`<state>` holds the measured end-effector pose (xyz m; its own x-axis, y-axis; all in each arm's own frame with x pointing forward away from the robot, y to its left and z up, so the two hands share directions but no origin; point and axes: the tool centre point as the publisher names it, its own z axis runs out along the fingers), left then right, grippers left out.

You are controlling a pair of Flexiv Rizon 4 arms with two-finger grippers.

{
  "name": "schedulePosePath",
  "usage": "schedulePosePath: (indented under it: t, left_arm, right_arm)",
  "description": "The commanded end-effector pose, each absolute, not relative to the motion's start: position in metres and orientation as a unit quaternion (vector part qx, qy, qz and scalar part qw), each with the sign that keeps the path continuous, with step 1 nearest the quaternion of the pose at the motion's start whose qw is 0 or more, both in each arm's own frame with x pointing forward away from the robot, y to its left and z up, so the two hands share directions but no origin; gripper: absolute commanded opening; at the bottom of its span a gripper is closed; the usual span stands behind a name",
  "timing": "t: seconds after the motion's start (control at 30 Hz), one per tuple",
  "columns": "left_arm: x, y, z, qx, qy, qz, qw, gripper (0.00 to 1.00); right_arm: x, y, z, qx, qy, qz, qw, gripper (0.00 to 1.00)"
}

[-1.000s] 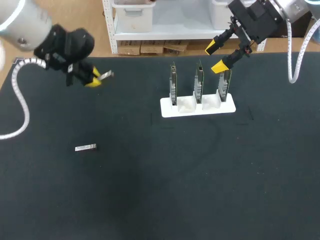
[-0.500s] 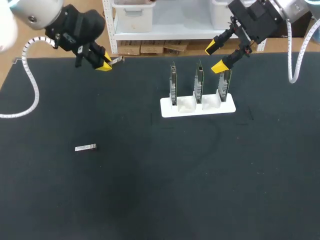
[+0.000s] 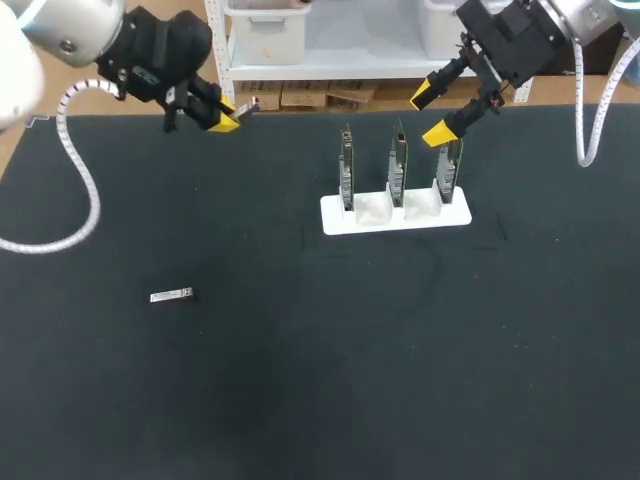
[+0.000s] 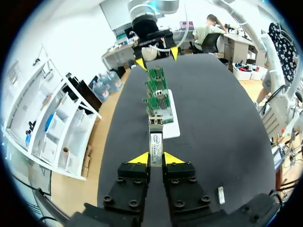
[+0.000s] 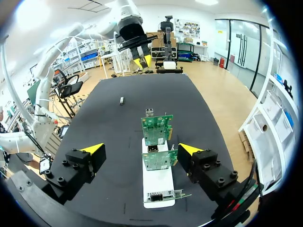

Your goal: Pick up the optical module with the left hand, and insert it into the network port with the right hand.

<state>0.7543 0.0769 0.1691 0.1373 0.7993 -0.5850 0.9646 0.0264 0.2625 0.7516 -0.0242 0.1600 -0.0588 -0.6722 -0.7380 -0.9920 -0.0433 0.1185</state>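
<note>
Left gripper, fingers clamped on the module, has shifted toward 1 o'clock, nearer the card rack; right gripper waits unmoved, fingers apart; handover pending.

The near half of the table and its right side lie bare for me to sweep a gripper through, with only a loose module lying flat toward the left edge. Near the far edge, right of middle, the white holder stands three circuit boards upright with narrow gaps between them, and my right gripper hangs spread wide above the rightmost. My left gripper, clamped on an optical module at the far edge, has open mat between it and the nearest board.
</note>
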Motion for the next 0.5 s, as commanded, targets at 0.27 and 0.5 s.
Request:
schedulePosePath:
  t: [0.27,0.5]
  left_arm:
    - [0.764,0.05,0.163,0.683,0.605,-0.182,0.368,0.0]
    - [0.778,0.036,0.171,0.695,0.568,-0.206,0.39,0.0]
  right_arm:
    - [0.749,-0.024,0.16,-0.641,0.649,0.329,0.243,1.0]
    - [0.749,-0.024,0.16,-0.641,0.649,0.329,0.243,1.0]
